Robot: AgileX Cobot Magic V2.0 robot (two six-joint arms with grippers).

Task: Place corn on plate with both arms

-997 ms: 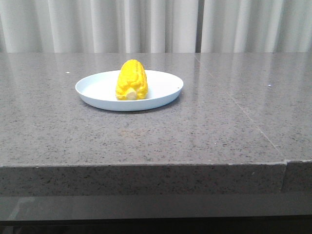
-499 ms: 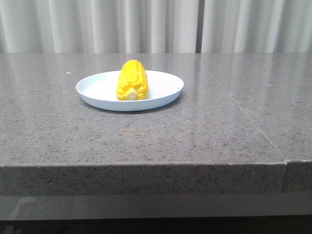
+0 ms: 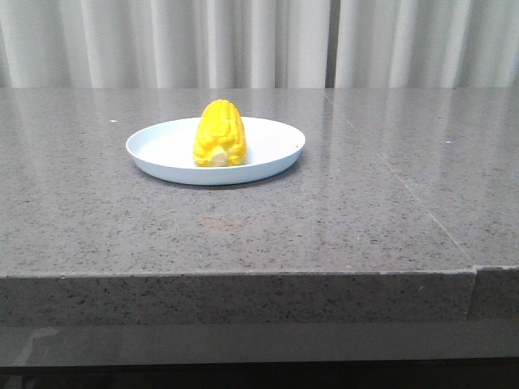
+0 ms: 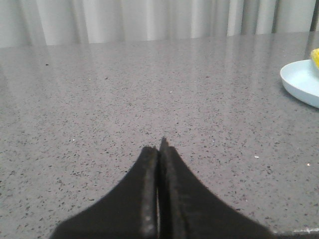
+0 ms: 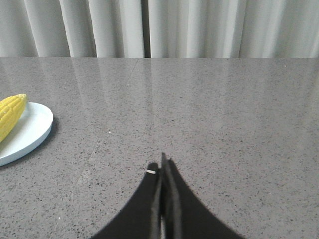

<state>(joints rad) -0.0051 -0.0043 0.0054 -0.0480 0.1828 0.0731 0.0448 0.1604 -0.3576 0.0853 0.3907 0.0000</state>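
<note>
The yellow corn (image 3: 219, 133) lies on the pale blue-white plate (image 3: 162, 151) at the middle left of the grey table, its pale stub end toward me. Neither arm shows in the front view. In the left wrist view my left gripper (image 4: 159, 147) is shut and empty over bare table, with the plate's rim (image 4: 299, 82) and a sliver of corn (image 4: 315, 56) far off to one side. In the right wrist view my right gripper (image 5: 162, 164) is shut and empty, apart from the plate (image 5: 30, 132) and corn (image 5: 11, 114).
The grey speckled stone table (image 3: 365, 203) has a seam running across its right part and a front edge near me. White curtains (image 3: 259, 40) hang behind the table.
</note>
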